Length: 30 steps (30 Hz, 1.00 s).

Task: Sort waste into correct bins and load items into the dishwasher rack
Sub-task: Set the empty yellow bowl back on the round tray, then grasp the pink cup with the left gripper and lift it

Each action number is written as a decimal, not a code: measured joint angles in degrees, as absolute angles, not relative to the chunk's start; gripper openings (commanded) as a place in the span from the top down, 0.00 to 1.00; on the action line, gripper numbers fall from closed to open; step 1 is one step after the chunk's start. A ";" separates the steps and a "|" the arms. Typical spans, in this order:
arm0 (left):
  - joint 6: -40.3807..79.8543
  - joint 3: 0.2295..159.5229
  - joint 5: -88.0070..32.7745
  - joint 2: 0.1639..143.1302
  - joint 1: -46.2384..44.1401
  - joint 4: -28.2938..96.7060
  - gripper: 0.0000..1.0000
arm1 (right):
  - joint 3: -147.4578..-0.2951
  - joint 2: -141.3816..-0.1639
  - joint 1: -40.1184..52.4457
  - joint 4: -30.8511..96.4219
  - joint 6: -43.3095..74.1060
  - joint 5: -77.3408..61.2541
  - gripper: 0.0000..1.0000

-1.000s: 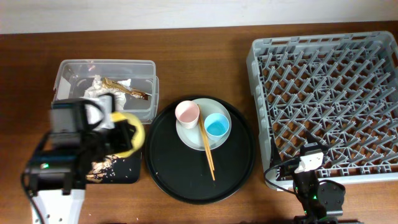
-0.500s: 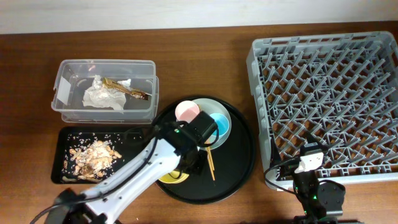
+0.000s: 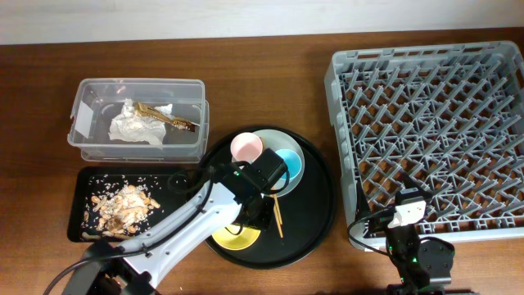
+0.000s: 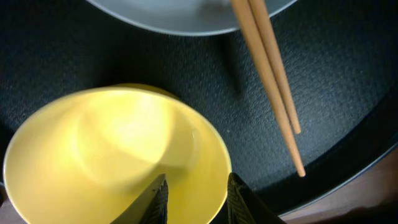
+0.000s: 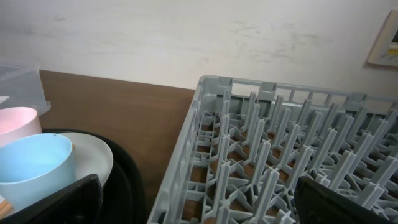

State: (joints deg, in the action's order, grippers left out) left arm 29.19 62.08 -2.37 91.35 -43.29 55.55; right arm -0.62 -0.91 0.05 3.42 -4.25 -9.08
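The yellow bowl (image 3: 233,239) (image 4: 118,149) stands upright and empty on the round black tray. My left gripper (image 3: 255,216) (image 4: 196,199) is open, its jaws astride the bowl's right rim, one finger inside and one outside. Wooden chopsticks (image 3: 277,215) (image 4: 267,74) lie from the grey-green plate (image 3: 278,135) (image 4: 180,15) onto the tray. On the plate stand the pink cup (image 3: 246,147) and the blue cup (image 3: 286,165). The napkin (image 3: 133,127) and wrapper (image 3: 168,120) lie in the clear tub (image 3: 139,82). Food scraps (image 3: 123,205) cover the flat black tray (image 3: 86,184). My right gripper (image 5: 205,205) is open and empty at the dishwasher rack's (image 3: 434,131) near left corner.
The round black tray (image 3: 315,205) lies between the bins and the rack. The left arm reaches over its left half. The right arm (image 3: 409,246) sits low at the front, below the rack's front edge. The wall runs behind the table.
The left arm carried the yellow bowl from over the flat black tray to the round tray, and its jaws have now parted from the rim. The right arm has not moved.
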 measured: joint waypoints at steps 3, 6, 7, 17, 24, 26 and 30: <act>29.19 64.14 -0.10 91.42 -43.27 55.40 0.65 | -0.62 -0.91 0.05 3.42 -4.23 -9.08 0.01; 29.21 71.00 6.61 91.46 -42.00 54.50 0.64 | -0.62 -0.93 0.05 3.42 -4.25 -9.08 0.01; 29.21 72.60 8.03 91.46 -40.86 53.23 0.64 | -0.62 -0.91 0.05 3.42 -4.25 -9.08 0.01; 26.55 76.09 -1.28 96.92 -22.74 47.44 0.64 | -0.62 -0.95 0.05 3.42 -4.23 -9.08 0.01; 25.98 76.09 -3.38 103.66 -22.74 47.29 0.82 | -0.62 -0.95 0.05 3.42 -4.25 -9.08 0.01; 25.80 76.09 -3.49 104.01 -22.74 47.22 0.90 | -0.62 -0.95 0.05 3.42 -4.23 -9.08 0.01; 25.56 76.09 -3.46 104.07 -22.74 47.09 1.00 | -0.62 -0.95 0.05 3.42 -4.27 -9.08 0.01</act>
State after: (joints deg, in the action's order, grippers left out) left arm 25.56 76.09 -3.46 104.07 -22.74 47.09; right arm -0.62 -0.95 0.05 3.42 -4.27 -9.08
